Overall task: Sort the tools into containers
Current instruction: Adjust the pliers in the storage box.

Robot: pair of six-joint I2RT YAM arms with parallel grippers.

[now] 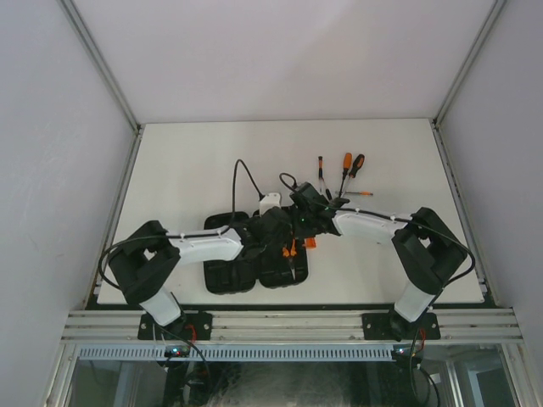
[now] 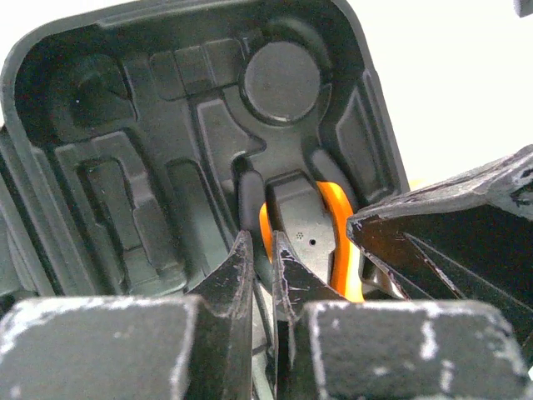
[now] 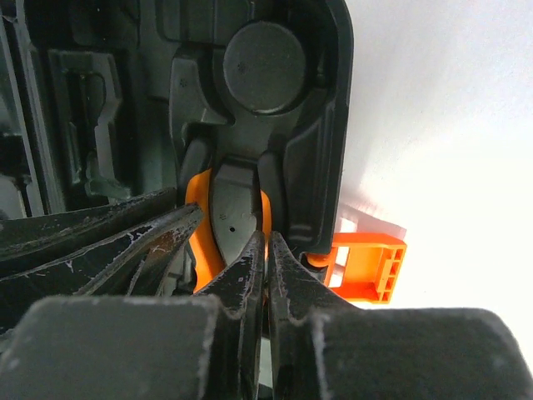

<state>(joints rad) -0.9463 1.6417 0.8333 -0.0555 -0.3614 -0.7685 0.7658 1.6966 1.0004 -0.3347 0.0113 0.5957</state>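
The black tool case (image 1: pixel 229 275) lies open near the table's front, with its orange latch (image 1: pixel 310 243) at its right edge. The orange-handled pliers (image 1: pixel 291 250) lie in a moulded slot of the case's right half (image 2: pixel 125 125). Both grippers meet right over them. My left gripper (image 2: pixel 260 246) is shut to a narrow slit, its tips at the pliers' (image 2: pixel 304 229) left handle. My right gripper (image 3: pixel 266 242) is shut, its tips on the pliers' (image 3: pixel 233 208) right handle, beside the latch (image 3: pixel 371 267). Three screwdrivers (image 1: pixel 344 170) lie behind the case. The hammer is out of view.
Another thin screwdriver (image 1: pixel 361 195) lies just behind my right arm. A white block (image 1: pixel 270 203) with a black cable sits on my left gripper. White walls enclose the table on three sides.
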